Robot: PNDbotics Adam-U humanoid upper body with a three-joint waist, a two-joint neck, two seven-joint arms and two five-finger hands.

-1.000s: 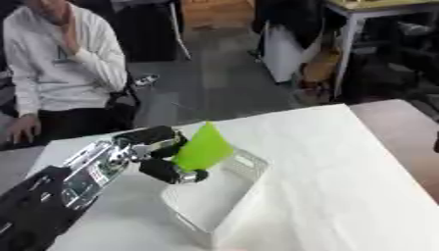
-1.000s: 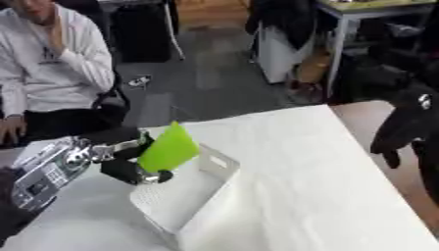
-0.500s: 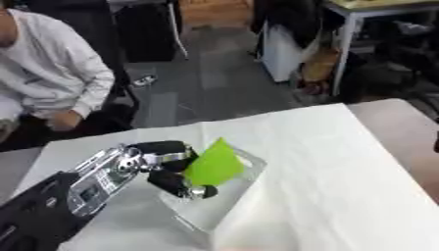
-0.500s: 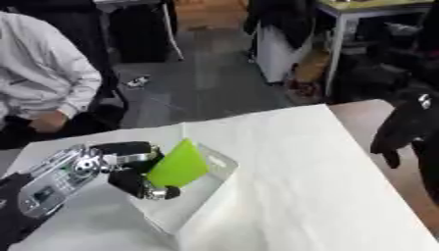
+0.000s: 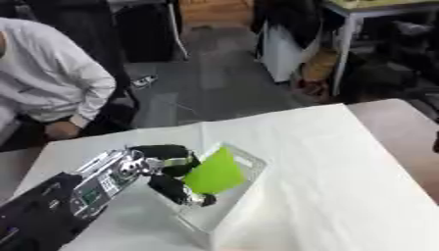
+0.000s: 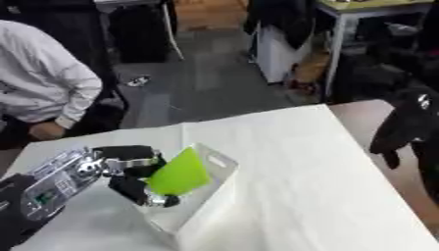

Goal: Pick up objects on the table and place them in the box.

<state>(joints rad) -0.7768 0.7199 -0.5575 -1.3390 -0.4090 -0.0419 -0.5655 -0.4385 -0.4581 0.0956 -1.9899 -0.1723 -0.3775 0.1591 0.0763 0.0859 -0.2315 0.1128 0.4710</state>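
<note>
Presently listed, from the working hand outward:

Left hand [image 5: 167,169]: black with silver joints, reaching in from the lower left corner over the table. Fingers and thumb curled round a green sheet, pinching it at its near edge; fingertips point down into the box.

Green sheet [image 5: 214,171]: flat, bright lime, tilted with one corner up. It juts out from the left hand's fingers to the far right of them and hangs over the open box, its lower edge within the box's walls. Whether it touches the box floor cannot be told.

Box [image 5: 244,159]: clear, pale, rectangular, open-topped, with a handle slot in its far end wall. It sits directly beneath and just beyond the left hand, set askew on the table, and the hand's fingers dip past its near rim. Other contents cannot be made out.

Table [image 5: 326,162]: covered in white, spreading away from the left hand on all sides; a brown edge shows at the far right.

Right hand [image 6: 410,130]: black, seen only in the right eye view at the right edge, well apart from the left hand and the box. It hangs with fingers straight and pointing down, holding nothing.
</note>
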